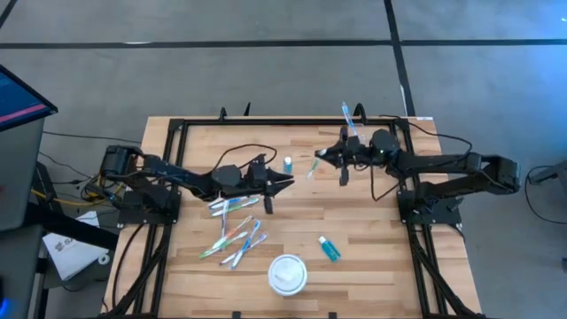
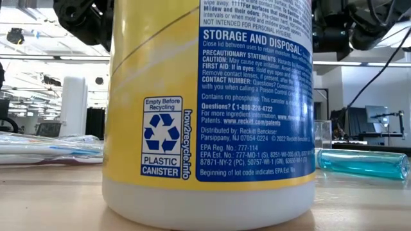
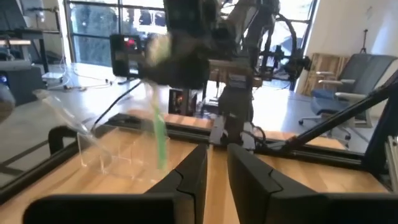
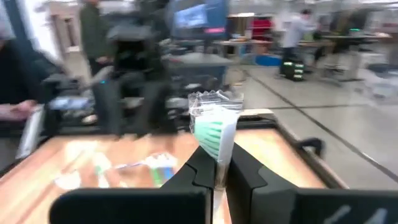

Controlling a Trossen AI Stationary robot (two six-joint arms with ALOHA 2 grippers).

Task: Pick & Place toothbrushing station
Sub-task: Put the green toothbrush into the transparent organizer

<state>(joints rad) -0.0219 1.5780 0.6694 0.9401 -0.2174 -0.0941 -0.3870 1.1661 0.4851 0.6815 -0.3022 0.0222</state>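
My right gripper (image 1: 321, 159) is shut on a green toothbrush (image 1: 313, 168) above the table's middle. My left gripper (image 1: 289, 183) faces it from the left, empty, with its fingers (image 3: 194, 174) close together. A small blue-and-white tube (image 1: 288, 164) stands between the two grippers. A clear tumbler (image 2: 322, 134) stands at the far right with a blue toothbrush (image 1: 347, 115) sticking up from it. Several pastel toothbrushes (image 1: 234, 232) lie in a heap left of centre. A second blue tube (image 1: 330, 249) lies on its side nearer the front. My right gripper pinches the green toothbrush by its neck (image 4: 219, 167), just behind the head, between its two fingers. The fingers point toward the table's left. The green-bristled head (image 4: 214, 133) sticks out past the fingertips. The toothbrush is lifted clear of the table.
A yellow wipes canister (image 2: 212, 109) with a white lid (image 1: 287, 273) stands at the front edge and blocks most of the low view. A black frame (image 1: 266, 120) runs around the table. People show in the room behind in the right wrist view.
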